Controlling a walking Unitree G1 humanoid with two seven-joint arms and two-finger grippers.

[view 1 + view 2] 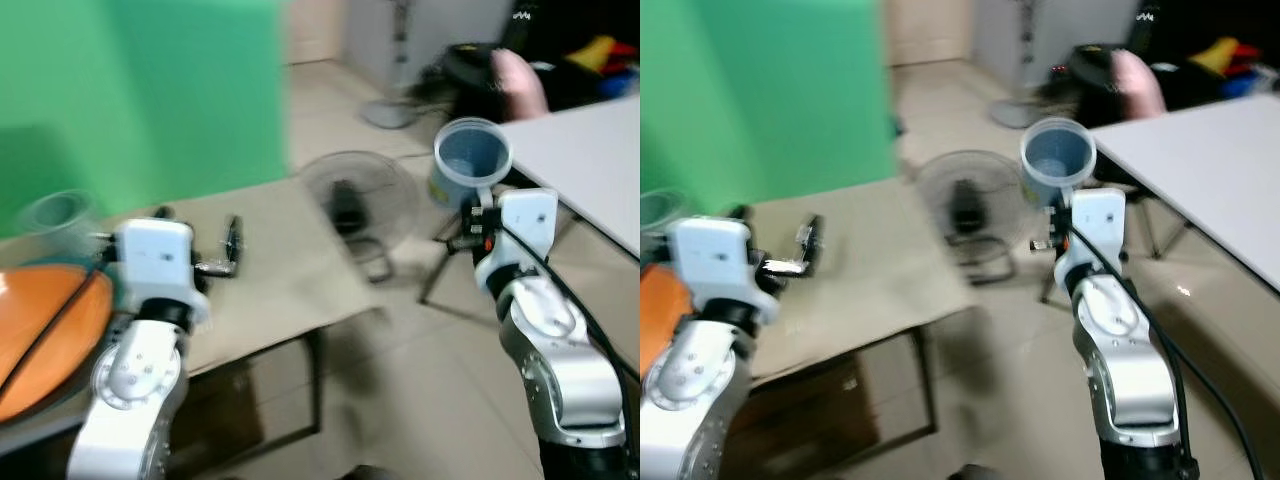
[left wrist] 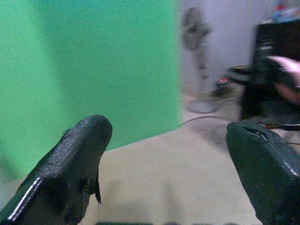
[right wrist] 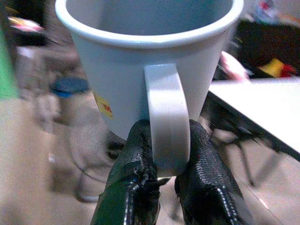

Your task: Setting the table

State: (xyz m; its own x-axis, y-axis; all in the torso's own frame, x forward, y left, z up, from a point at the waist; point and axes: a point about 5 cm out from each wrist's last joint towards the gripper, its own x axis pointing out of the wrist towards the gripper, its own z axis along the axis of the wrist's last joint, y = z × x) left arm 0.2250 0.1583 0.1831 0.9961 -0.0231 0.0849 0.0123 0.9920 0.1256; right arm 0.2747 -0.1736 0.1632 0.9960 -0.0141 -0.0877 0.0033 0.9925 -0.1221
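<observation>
We carry pale blue mug (image 3: 150, 61) in right gripper (image 3: 164, 154) — jaws pinch handle (image 3: 166, 117), cup upright above them. Rigid, light, smooth — may swing. Left gripper (image 2: 178, 154) spread, empty, over counter (image 1: 280, 260).

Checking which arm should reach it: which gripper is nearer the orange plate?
Left. The left gripper is open over the beige table, just beside the orange plate. The right gripper is far off, over the floor, holding the blue mug by its handle.
</observation>
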